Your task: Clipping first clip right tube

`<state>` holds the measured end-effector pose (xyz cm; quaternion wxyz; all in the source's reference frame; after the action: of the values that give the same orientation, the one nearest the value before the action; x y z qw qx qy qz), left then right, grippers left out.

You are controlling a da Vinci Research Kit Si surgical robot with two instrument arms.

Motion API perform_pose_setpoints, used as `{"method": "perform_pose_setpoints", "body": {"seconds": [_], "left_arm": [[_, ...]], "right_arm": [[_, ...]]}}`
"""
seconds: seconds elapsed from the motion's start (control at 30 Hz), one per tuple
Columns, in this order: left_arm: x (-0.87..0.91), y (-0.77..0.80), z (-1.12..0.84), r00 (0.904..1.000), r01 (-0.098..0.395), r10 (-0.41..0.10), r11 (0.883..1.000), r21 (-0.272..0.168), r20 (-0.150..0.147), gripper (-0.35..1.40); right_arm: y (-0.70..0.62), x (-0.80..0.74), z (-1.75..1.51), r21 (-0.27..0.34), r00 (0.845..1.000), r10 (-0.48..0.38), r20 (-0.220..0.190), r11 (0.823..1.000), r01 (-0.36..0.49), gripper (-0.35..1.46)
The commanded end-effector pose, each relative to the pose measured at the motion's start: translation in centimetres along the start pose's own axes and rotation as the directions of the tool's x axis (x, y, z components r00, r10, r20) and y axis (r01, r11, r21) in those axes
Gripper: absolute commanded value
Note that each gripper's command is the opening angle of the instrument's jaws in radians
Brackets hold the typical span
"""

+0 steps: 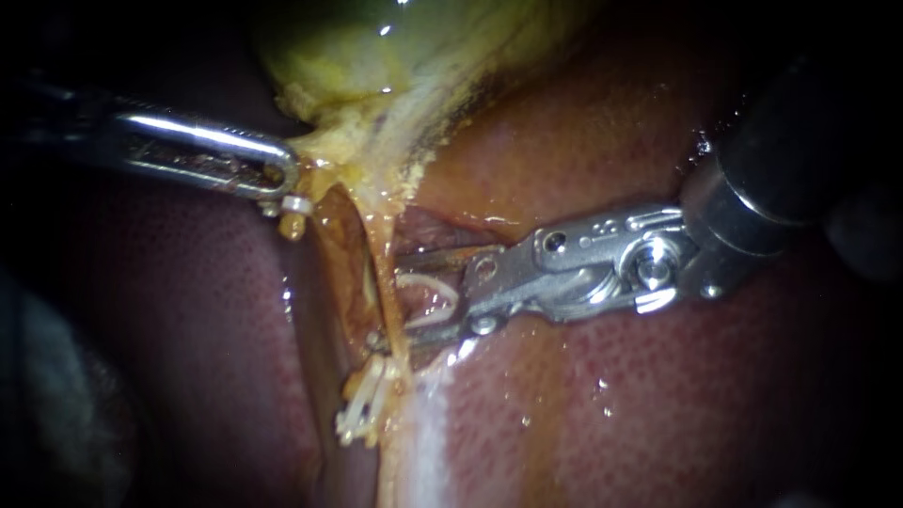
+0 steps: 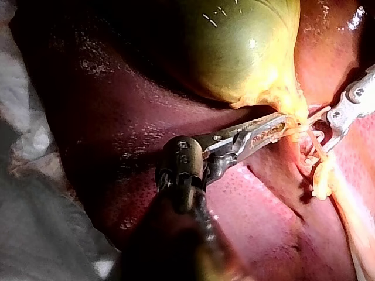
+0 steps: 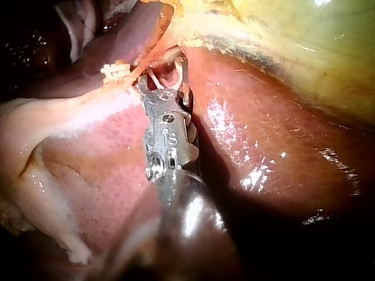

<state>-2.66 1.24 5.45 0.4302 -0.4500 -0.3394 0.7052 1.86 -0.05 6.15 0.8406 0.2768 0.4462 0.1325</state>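
Steel left instrument (image 1: 282, 183) pinches fatty gallbladder (image 1: 376, 47); right instrument (image 1: 406, 299) cradles curved clip (image 1: 428, 278).

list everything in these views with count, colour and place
gallbladder: 1, yellow-green, at the top of the endoscope view
liver: 1, red-brown, under and around everything else
tube: 1, tan, runs down from the gallbladder's neck
open clip: 1, white, in the right instrument's end effector, at the tube
set clips: a few, white, clustered below the open clip, near where the tube reaches the liver
cloth: 1, white-grey, beside the liver, seen in the left wrist view and the endoscope view
left instrument: 1, silver, shut on the gallbladder's neck
right instrument: 1, silver, holds the open clip with its mouth at the tube
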Motion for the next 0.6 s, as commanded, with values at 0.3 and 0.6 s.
{"method": "perform_pose_setpoints", "body": {"seconds": [0.3,0.6], "left_arm": [[0.0,-0.03,-0.01,1.0,-0.001,0.001,1.0,-0.002,0.001,-0.35],[-0.01,-0.05,-0.02,1.0,-0.001,0.001,1.0,-0.003,0.001,-0.35]], "right_arm": [[-0.03,0.01,-0.33,0.018,1.0,0.002,-0.002,1.0,-0.002,0.42],[-0.06,0.06,-0.8,0.063,0.997,0.04,-0.061,0.997,-0.036,0.42]]}}
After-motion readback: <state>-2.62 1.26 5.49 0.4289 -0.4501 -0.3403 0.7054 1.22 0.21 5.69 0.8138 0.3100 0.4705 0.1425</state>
